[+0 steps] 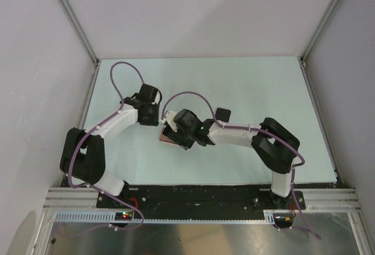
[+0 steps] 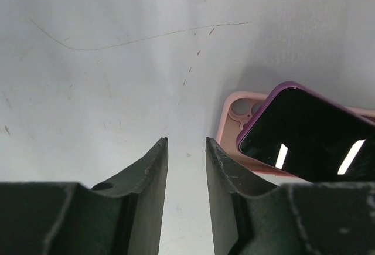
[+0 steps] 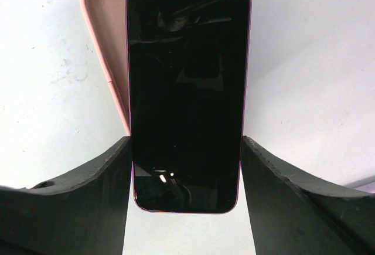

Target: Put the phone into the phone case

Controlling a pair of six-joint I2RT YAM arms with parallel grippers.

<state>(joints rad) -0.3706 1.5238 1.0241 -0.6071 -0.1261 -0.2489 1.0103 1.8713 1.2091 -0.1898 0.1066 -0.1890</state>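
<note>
Right wrist view: the right gripper clamps the phone by its long edges, above the phone case. The left gripper stands narrowly parted and empty, with the case just to its right.

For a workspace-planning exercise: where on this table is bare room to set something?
Free: the table along the back wall, plus its far right corner. Crowded: the middle, with left gripper, right gripper, phone and phone case.
</note>
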